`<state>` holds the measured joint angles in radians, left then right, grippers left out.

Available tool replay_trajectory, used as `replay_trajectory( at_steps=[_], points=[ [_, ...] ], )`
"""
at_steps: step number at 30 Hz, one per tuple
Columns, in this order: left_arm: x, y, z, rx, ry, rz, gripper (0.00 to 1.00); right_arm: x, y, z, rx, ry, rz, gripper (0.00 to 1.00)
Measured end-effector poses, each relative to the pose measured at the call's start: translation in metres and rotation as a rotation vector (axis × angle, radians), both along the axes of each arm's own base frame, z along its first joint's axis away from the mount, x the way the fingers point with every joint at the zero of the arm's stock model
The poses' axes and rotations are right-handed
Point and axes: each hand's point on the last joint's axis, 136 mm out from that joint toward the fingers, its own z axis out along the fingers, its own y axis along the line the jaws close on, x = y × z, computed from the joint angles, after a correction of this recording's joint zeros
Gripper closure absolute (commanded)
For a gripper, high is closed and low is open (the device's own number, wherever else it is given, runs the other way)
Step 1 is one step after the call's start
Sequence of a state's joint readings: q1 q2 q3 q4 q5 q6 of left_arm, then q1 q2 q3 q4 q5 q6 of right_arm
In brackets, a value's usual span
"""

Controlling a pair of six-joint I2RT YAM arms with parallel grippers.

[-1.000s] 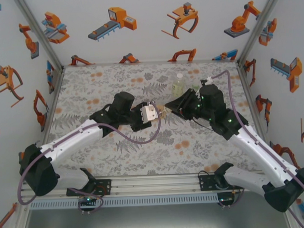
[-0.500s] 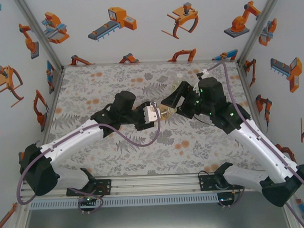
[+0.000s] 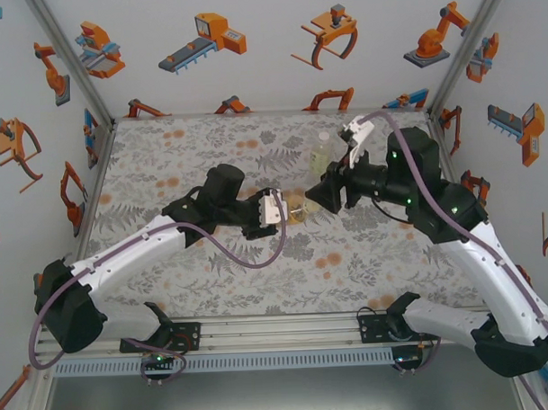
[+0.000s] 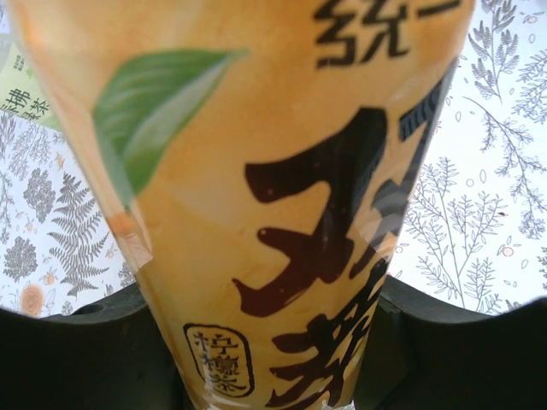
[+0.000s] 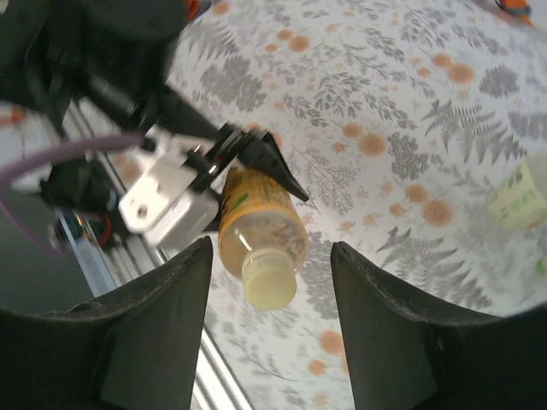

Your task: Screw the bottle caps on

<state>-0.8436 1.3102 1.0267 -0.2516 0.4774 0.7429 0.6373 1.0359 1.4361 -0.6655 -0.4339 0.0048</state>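
Note:
The amber bottle [image 3: 297,208] with a yellow label is held off the table, and my left gripper [image 3: 286,210] is shut on its body. In the left wrist view the label [image 4: 282,196] is pressed between my left gripper's [image 4: 273,342] black fingers. A pale yellow cap [image 5: 269,282] sits on the neck of this bottle [image 5: 261,226]. My right gripper [image 5: 270,249] is open, its fingers standing either side of the cap without touching it. From above, my right gripper [image 3: 319,195] points at the bottle's top from the right.
A pale yellowish bottle [image 3: 321,153] stands upright behind the grippers at the back of the floral mat [image 3: 182,154]. Its pale green label [image 5: 521,198] shows at the right edge of the right wrist view. Printed walls close the back and sides.
My right gripper has risen away from the bottle's top and turned at the wrist, its jaws now apart. The left arm still holds the amber bottle in place.

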Motion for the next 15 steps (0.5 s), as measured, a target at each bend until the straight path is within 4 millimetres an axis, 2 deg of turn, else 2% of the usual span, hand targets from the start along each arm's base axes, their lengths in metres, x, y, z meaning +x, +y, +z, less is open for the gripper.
replay_trajectory(
  at_steps=[3, 6, 15],
  points=[
    [-0.004, 0.001, 0.003, -0.007, 0.004, -0.014, 1.0, -0.025, 0.004, -0.006, -0.091, -0.153, 0.191, 0.44],
    [-0.007, 0.002, 0.006, -0.016, 0.003, -0.023, 1.0, -0.04, 0.006, -0.013, -0.141, -0.248, 0.318, 0.44],
    [-0.009, 0.003, 0.009, -0.019, 0.003, -0.025, 1.0, -0.054, 0.011, -0.023, -0.161, -0.343, 0.451, 0.52]
  ],
)
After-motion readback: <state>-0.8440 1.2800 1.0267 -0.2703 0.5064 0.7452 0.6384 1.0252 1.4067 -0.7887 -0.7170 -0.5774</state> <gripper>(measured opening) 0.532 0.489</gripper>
